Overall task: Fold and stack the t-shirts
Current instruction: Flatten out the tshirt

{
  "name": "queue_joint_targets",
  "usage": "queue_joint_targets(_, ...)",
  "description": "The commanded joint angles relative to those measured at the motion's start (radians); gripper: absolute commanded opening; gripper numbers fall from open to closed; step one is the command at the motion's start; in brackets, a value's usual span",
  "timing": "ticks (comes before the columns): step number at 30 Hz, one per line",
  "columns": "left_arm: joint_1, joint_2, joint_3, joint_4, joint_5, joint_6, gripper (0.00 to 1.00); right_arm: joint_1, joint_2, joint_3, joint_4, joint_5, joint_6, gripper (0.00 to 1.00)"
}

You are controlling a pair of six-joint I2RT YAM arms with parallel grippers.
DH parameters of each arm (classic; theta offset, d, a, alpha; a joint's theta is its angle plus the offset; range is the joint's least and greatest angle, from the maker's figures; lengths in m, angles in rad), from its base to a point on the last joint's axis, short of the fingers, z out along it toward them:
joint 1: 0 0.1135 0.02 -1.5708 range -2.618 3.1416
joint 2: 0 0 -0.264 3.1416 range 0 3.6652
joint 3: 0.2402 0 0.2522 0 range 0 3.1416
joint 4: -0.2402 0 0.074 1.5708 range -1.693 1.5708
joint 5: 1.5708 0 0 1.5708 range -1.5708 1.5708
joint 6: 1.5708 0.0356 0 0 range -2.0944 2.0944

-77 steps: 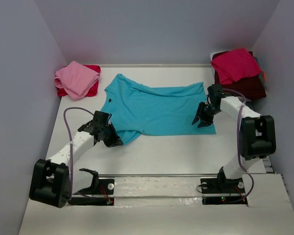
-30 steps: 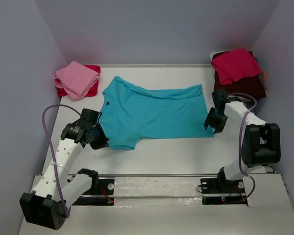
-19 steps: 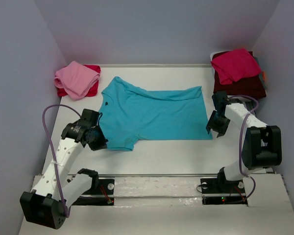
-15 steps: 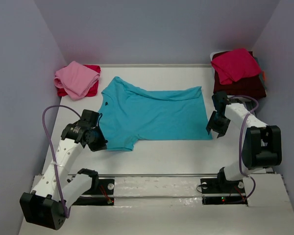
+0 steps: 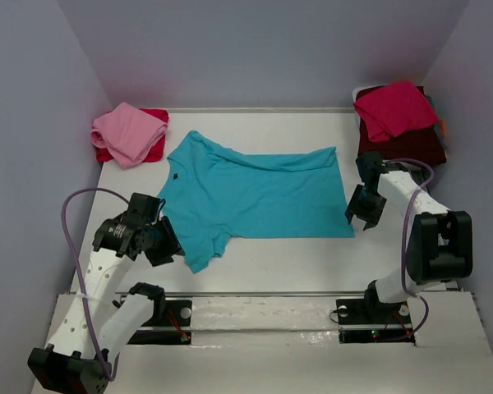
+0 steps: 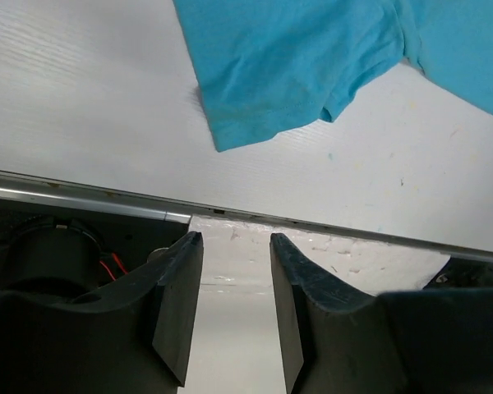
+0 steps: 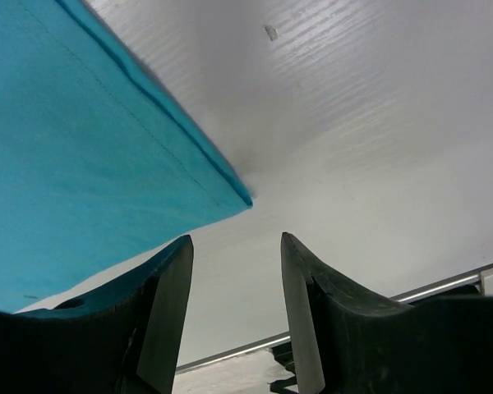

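- The turquoise t-shirt (image 5: 259,197) lies spread out flat on the white table (image 5: 271,263). Its neck points left and its hem points right, and it sits mid-table between the two arms.
- The left gripper (image 5: 166,246) sits at the shirt's near-left side, close to the near sleeve (image 6: 271,90). Its fingers stand apart and hold nothing. In the wrist view the gap between them shows only bare table and the metal rail (image 6: 312,230), and the sleeve lies flat beyond the fingertips, clear of them.
- The right gripper (image 5: 363,215) hangs low just off the shirt's near-right corner. Its fingers are also apart and empty, and the hem corner (image 7: 245,199) lies flat just ahead of the fingertips, not between them.
- A pink t-shirt (image 5: 130,131) rests folded on a red t-shirt (image 5: 154,115) in the far-left corner of the table, well apart from the left gripper.
- A crimson t-shirt (image 5: 394,108) sits loosely on top of a dark maroon t-shirt (image 5: 411,148) in the far-right corner, just beyond the right arm.
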State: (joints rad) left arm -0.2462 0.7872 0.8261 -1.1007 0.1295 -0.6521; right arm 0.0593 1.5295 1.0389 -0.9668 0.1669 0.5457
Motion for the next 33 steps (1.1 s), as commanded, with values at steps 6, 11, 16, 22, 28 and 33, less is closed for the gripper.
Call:
queue_joint_targets(6,0.007,0.214,0.108,0.244,0.005,0.032,0.49,-0.006,0.056,0.118,0.062,-0.203,-0.024,0.53)
queue_joint_targets(11,0.007,0.456,0.100,0.470,0.013,0.014,0.48,-0.006,0.130,0.159,0.086,-0.257,-0.030,0.53)
queue_joint_targets(16,0.016,0.618,0.120,0.588,-0.005,0.014,0.47,-0.006,0.205,0.156,0.106,-0.320,-0.055,0.52)
queue_joint_targets(22,0.016,0.722,0.142,0.622,-0.019,0.038,0.47,-0.006,0.204,0.099,0.108,-0.351,-0.059,0.52)
queue_joint_targets(28,0.044,0.796,0.159,0.624,-0.034,0.049,0.48,-0.006,0.202,0.047,0.119,-0.363,-0.052,0.52)
queue_joint_targets(33,0.076,0.827,0.189,0.610,-0.057,0.069,0.48,-0.006,0.210,0.010,0.117,-0.347,-0.049,0.52)
